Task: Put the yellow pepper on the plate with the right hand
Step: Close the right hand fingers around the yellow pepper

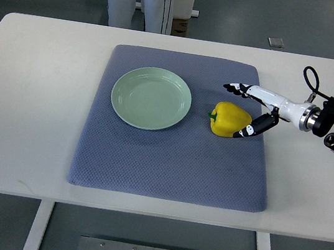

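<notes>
The yellow pepper [229, 119] lies on the grey mat [167, 163] just right of the empty green plate [151, 97], the right hand [252, 110] open around it, grasp and transfer not yet done.

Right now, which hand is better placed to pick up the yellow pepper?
The right hand. Its fingers are spread open around the pepper on the mat, one finger touching the pepper's right side. No left arm is in view.

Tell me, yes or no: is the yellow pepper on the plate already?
No, the yellow pepper lies on the blue mat to the right of the empty green plate, with the right hand beside it.
</notes>
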{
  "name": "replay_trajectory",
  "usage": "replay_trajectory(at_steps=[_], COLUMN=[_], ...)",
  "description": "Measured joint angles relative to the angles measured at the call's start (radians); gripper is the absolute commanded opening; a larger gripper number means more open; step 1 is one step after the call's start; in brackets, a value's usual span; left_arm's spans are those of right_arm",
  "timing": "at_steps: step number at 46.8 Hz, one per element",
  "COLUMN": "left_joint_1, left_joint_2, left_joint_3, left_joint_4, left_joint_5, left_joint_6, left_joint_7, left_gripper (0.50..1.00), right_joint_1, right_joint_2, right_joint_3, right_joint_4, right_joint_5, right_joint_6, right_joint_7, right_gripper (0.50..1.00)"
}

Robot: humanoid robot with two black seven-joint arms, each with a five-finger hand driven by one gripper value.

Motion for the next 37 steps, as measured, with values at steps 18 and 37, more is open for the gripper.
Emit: replay_trajectory(at_steps=[18, 37], left_joint_1=[0.0, -0.001], left_joint_2=[0.0, 0.0], left_joint_3=[0.0, 0.0], left_joint_4=[0.0, 0.0], left_joint_5=[0.0, 0.0], left_joint_6=[0.0, 0.0], left_joint_7=[0.0, 0.0], left_gripper=[1.0, 1.0], right_joint_1=[0.002, 0.005], right_joint_2=[0.039, 0.044], right_joint_3=[-0.001, -0.015], right_joint_4=[0.0, -0.002], right_joint_5=[0.0, -0.002], right_joint_6=[0.0, 0.0], right_joint_7=[-0.046, -0.053], right_gripper=[0.903, 0.73])
